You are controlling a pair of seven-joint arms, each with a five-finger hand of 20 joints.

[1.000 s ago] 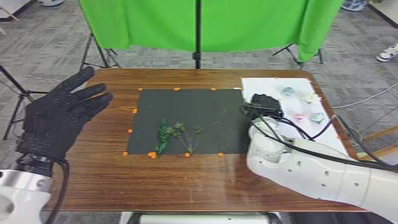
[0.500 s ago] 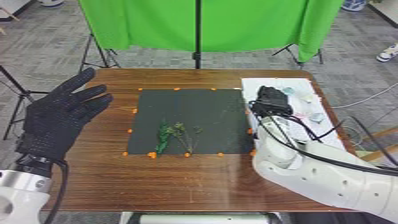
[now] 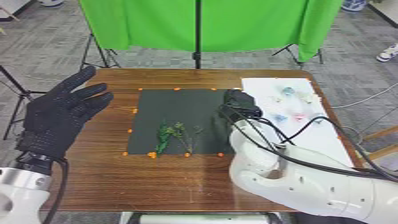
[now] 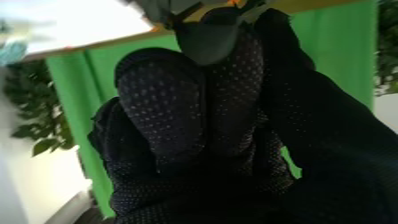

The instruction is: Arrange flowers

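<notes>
R hand (image 3: 240, 103) over R edge of dark mat (image 3: 191, 102), fingers bent & nearly closed, tips + thumb pinching a leafy sprig (image 4: 209, 42); full stem hidden. On mat, L of hand & apart from it: dark green sprig (image 3: 163, 137) w/ thinner sprigs (image 3: 179, 132) just beside. R of mat, white sheet (image 3: 315, 137) w/ small pale blooms (image 3: 288, 91), incl. a pink one (image 3: 299, 117). L hand (image 3: 58, 112) at table's (image 3: 98, 185) L side, open, fingers approx. straight, holding nothing.
</notes>
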